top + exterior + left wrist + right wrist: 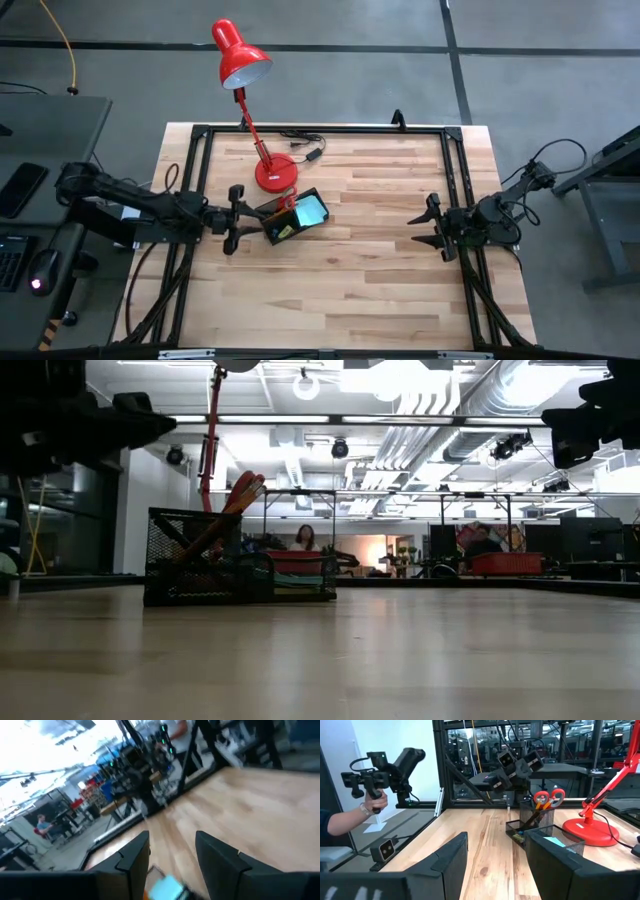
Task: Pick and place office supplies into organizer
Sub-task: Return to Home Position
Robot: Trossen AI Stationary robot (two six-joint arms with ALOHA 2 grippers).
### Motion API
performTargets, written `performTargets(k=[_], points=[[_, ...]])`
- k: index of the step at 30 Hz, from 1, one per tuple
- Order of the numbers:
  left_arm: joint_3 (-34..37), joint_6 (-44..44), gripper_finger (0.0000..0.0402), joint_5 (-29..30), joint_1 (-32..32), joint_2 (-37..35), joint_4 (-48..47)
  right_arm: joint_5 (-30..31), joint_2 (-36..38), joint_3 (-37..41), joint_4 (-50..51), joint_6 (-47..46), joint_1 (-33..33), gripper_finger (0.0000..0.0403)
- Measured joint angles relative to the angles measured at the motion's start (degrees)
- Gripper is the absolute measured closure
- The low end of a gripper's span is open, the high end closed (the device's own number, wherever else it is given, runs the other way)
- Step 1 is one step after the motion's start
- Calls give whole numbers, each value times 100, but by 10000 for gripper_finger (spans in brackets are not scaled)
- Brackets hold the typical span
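- Two grippers, left gripper [240, 218] and right gripper [415, 230], are spread, empty.
- The organizer [270, 215], scissors [548, 800] inside, sits just ahead of the left one, well ahead of the right.

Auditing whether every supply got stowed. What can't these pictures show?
Small items inside the organizer: too small in the high view, screened by dark mesh in the low view.
The teal pad: blurred and cut by the edge in the left wrist view.
Its low tray: partly behind the right gripper's finger in the right wrist view.
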State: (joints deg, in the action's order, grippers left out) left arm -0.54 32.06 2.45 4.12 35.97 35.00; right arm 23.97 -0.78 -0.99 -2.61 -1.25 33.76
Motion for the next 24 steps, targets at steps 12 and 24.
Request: performTargets(k=[12,24], points=[[2,73,250,129,0,-2352,-1998,-2,-2,0,-1,-22,0,214],[-13,-236,250,213,0,-3540,-3333,-4,0,0,-3,-23,0,214]])
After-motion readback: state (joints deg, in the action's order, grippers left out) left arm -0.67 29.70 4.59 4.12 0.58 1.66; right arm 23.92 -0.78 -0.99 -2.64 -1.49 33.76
